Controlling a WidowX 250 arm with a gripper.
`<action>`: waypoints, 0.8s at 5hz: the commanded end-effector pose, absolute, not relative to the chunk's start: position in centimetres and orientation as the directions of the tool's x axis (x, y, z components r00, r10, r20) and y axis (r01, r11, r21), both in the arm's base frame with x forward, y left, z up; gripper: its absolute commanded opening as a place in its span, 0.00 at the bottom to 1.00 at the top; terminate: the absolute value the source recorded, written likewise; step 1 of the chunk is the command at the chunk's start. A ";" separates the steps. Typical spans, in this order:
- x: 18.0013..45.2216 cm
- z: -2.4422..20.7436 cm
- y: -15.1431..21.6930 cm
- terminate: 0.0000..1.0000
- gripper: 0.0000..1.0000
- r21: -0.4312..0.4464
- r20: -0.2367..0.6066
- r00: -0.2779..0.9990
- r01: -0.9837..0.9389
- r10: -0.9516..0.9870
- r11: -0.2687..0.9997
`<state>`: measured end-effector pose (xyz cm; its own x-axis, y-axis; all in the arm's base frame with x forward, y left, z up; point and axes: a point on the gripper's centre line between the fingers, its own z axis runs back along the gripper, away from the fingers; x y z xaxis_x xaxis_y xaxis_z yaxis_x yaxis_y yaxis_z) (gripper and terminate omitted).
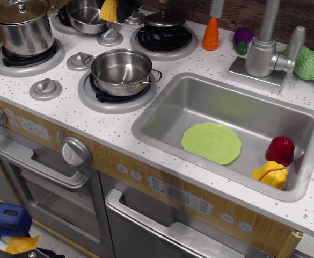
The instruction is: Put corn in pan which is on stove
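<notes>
The yellow corn [109, 9] hangs at the top edge of the view, lifted off the white speckled stove [65, 105]. My black gripper [116, 7] is mostly cut off by the top edge and is shut on the corn. The corn is above the right rim of a small silver pan [84, 17] on the back left burner. An open silver pot [122, 70] with nothing in it stands on the front right burner, nearer the camera than the corn.
A lidded pot [21, 26] stands on the front left burner and a lid [163, 20] lies on the back right burner. An orange carrot [211, 33] stands by the faucet [264, 48]. The sink [162, 115] holds a green plate [211, 142], a red piece and a yellow pepper [270, 174].
</notes>
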<state>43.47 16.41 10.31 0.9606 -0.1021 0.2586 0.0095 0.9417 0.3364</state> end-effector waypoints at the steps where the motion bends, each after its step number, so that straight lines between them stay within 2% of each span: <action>1: 41.6 13.6 14.7 0.00 0.00 0.332 0.334 0.942 -0.090 -0.028 0.939; 2: 40.4 12.8 13.9 0.00 0.00 0.294 0.339 0.941 -0.130 0.024 0.947; 3: 39.6 12.0 13.0 0.00 1.00 0.266 0.351 0.935 -0.144 0.044 0.953; 4: 39.6 12.0 13.0 0.00 1.00 0.266 0.351 0.935 -0.144 0.044 0.953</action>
<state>39.18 13.45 8.48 0.9617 0.0649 0.2663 -0.1354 0.9572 0.2557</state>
